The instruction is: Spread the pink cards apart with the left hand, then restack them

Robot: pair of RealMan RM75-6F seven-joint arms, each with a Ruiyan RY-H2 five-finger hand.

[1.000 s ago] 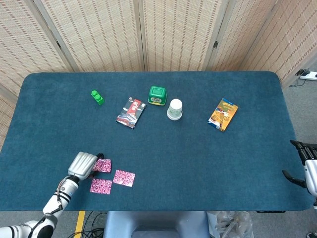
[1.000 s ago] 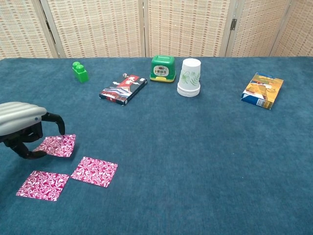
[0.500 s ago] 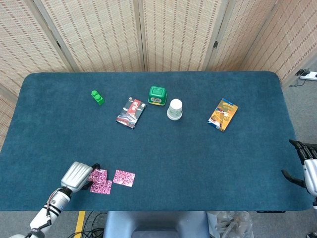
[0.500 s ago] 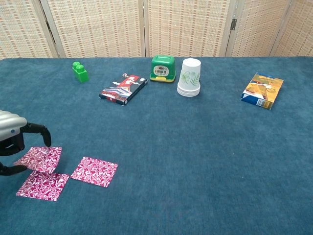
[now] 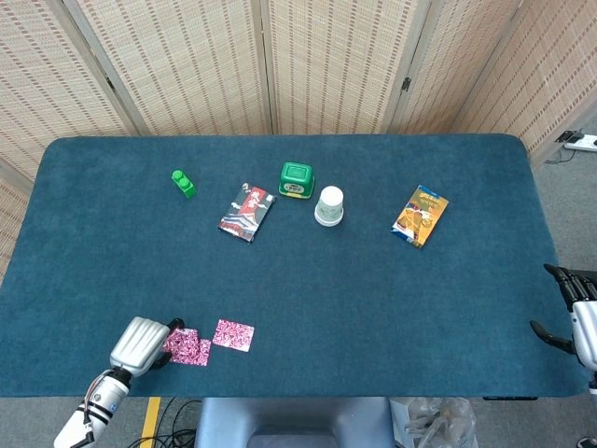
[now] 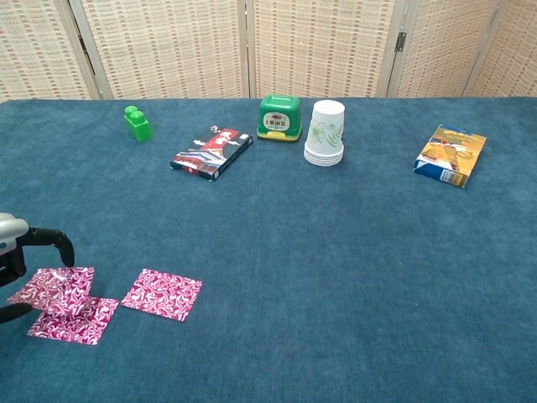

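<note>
Three pink patterned cards lie near the table's front left. My left hand point(image 5: 140, 342) point(image 6: 12, 250) pinches one pink card point(image 6: 55, 283) point(image 5: 178, 340) by its left side. That card overlaps the top corner of a second pink card point(image 6: 77, 321) point(image 5: 194, 354). A third pink card point(image 6: 162, 294) point(image 5: 233, 335) lies flat just to the right, apart from the other two. Most of the left hand is cut off by the chest view's left edge. My right hand point(image 5: 576, 315) hangs off the table's right edge, fingers apart, holding nothing.
Across the back stand a green block point(image 5: 184, 183) point(image 6: 137, 122), a playing-card box point(image 5: 247, 212) point(image 6: 211, 153), a green container point(image 5: 297, 179) point(image 6: 279, 117), stacked paper cups point(image 5: 328, 206) point(image 6: 325, 133) and an orange snack packet point(image 5: 420, 215) point(image 6: 452, 154). The pink cards lie close to the front edge.
My left hand has pulled back toward the front left edge, drawing its pink card down onto the corner of the second card. The third card and right hand stayed put.
</note>
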